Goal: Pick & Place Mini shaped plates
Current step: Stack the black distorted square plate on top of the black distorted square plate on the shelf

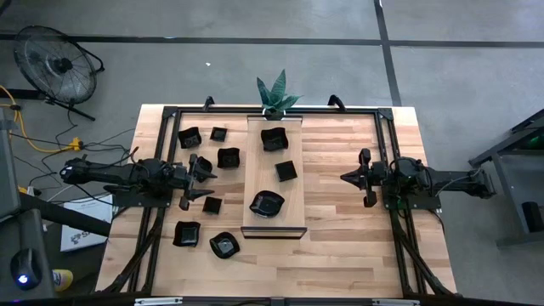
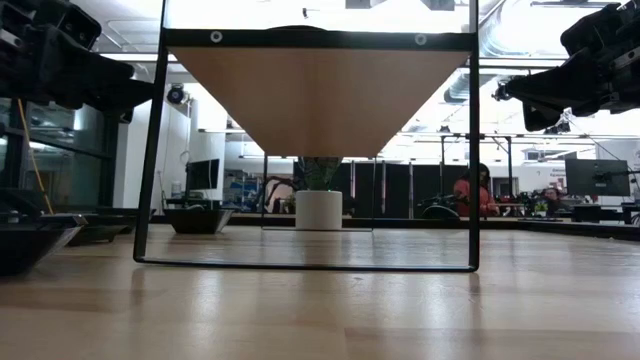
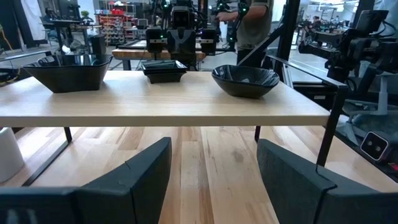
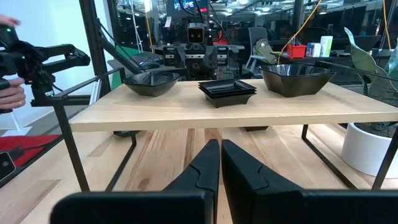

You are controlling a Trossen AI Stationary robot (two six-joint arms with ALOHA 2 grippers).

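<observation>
High view showed the left gripper (image 1: 198, 181) with fingers spread apart, holding nothing, among seven mini shaped plates (image 1: 228, 157) scattered on the table (image 1: 340, 246) close around it. Three more black plates sat on the raised wooden board (image 1: 274, 228) just ahead of its fingertips. Beyond the board's far side, the right gripper (image 1: 364, 178) hovered with fingers pressed together, empty, facing the board.

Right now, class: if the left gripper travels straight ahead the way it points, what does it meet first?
Probably a plate on the raised wooden board: the open left gripper points over the board's top, toward the plates there.
</observation>
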